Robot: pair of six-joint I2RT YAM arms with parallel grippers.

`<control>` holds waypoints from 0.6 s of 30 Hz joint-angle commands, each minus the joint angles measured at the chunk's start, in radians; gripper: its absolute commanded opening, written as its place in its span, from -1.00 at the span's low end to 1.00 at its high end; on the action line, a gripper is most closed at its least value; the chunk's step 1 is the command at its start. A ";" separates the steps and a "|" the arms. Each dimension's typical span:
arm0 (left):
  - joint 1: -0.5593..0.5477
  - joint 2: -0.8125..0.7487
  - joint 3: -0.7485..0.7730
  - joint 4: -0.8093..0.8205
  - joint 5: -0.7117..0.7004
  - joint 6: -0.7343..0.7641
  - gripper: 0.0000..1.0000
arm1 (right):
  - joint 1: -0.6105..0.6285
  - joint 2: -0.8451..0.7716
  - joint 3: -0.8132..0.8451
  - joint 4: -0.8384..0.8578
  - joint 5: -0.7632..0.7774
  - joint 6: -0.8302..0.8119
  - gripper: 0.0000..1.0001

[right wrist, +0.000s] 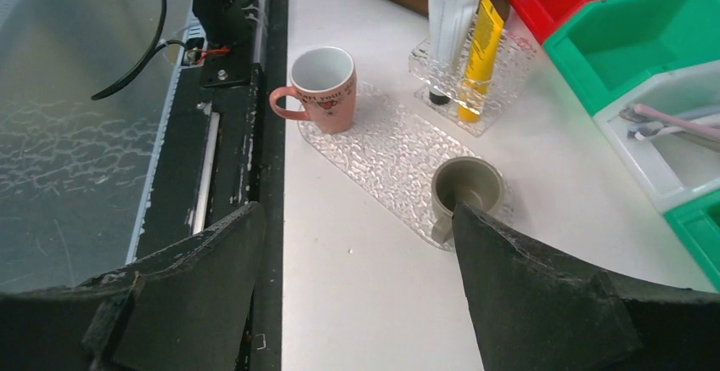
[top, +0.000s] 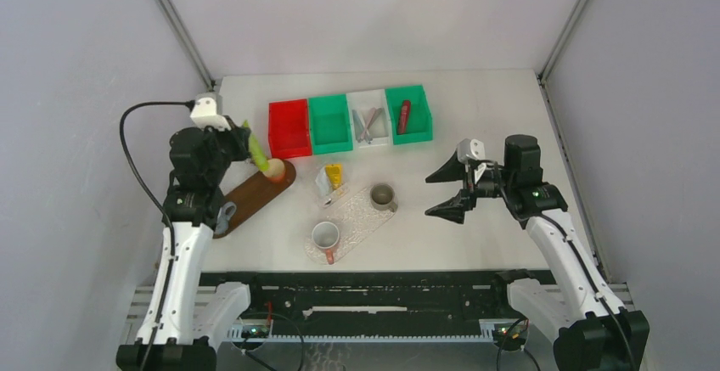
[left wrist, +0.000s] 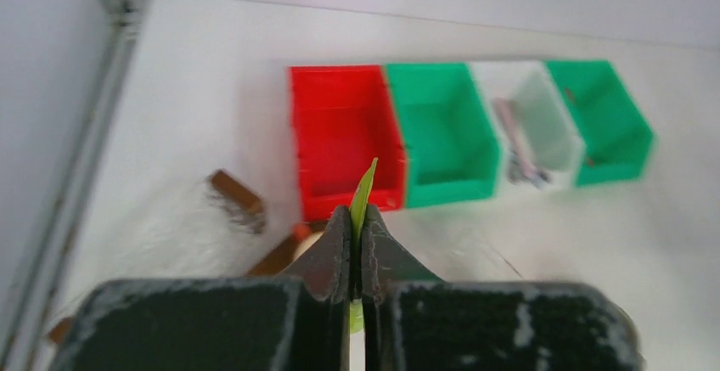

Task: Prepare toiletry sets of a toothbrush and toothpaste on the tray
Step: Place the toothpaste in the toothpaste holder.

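Green tube (top: 255, 151) is pinched tight in the left gripper (top: 242, 143), tilted, its lower end at the orange cup (top: 276, 168) on the wooden tray (top: 251, 197). Right gripper (top: 447, 191) hangs spread wide near the grey mug (top: 383, 196). Toothbrushes (top: 368, 125) lie in the white bin (top: 370, 97).

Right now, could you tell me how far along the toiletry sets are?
No set is complete. A white tube and yellow tube stand in the clear holder. The left gripper pinches a green tube over the wooden tray. The toothbrushes lie in the white bin, a red tube in a green bin; the open right gripper holds nothing.
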 commanded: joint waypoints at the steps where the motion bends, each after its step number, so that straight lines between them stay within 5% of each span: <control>1: 0.122 0.008 -0.024 0.247 -0.133 0.006 -0.99 | -0.007 -0.017 0.003 0.039 0.042 0.008 0.77; 6: 0.197 0.087 -0.075 0.403 -0.134 0.059 -0.99 | -0.007 -0.018 0.003 0.036 0.057 0.002 0.77; 18: 0.338 0.323 -0.075 0.496 -0.016 0.074 -0.99 | -0.006 -0.008 0.003 0.031 0.069 -0.008 0.77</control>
